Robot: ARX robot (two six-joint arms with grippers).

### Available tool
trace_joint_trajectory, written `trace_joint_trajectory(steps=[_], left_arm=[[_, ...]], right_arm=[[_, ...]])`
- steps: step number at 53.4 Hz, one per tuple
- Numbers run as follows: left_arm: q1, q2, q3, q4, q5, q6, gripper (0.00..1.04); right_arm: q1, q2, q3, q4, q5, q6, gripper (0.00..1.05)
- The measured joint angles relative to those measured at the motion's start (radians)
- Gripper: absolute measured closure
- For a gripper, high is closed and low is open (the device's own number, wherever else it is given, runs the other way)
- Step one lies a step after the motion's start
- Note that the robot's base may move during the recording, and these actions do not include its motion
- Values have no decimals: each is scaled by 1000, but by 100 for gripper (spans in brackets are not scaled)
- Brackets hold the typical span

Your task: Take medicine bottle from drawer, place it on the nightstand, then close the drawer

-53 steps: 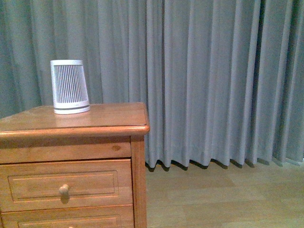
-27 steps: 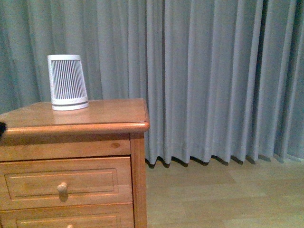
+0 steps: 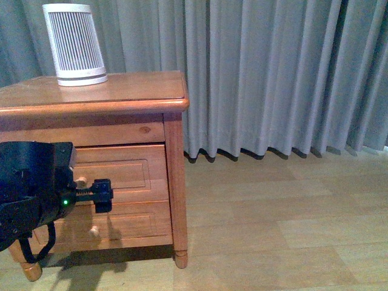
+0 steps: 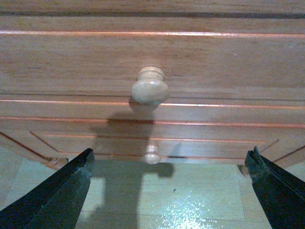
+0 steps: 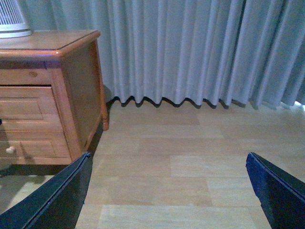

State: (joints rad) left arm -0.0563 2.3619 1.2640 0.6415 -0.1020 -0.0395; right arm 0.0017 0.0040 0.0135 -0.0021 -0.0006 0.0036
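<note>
Two black fingers (image 4: 62,191) of the left end effector (image 4: 171,150) stand wide apart with nothing between them, close in front of the nightstand (image 3: 174,182). The right end effector (image 5: 167,157) is spread in the same way and holds nothing. Under it there is only the pale wooden floor (image 5: 190,181), and it is off to the side of the cabinet. In the front view the left arm (image 3: 30,188) is a dark mass low at the left side, with a small green light on it, and its tip reaches near to the drawer fronts.

Just ahead of the gap of the left end effector is the round wooden knob (image 4: 149,87) of the drawer (image 4: 228,62), which is the upper one. The fingers do not touch this knob. The drawer is shut, with its front level with the frame, so the medicine bottle cannot be seen in any view. Below is the lower drawer (image 4: 214,140), also shut, with the lower knob (image 4: 152,155) on it.

On the top surface (image 3: 133,88) of the nightstand, toward its back left part, a white ribbed device (image 3: 73,45) stands upright. Behind all of this a grey curtain (image 3: 273,73) hangs in folds down to the floor.
</note>
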Motion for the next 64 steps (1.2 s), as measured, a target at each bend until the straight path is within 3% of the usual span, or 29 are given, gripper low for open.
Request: trace_joint_trajectory(steps=[64], left_arm=[[28,138,221,-35,48,46,7]], right_arm=[[0,0,0,0,0,0,7]])
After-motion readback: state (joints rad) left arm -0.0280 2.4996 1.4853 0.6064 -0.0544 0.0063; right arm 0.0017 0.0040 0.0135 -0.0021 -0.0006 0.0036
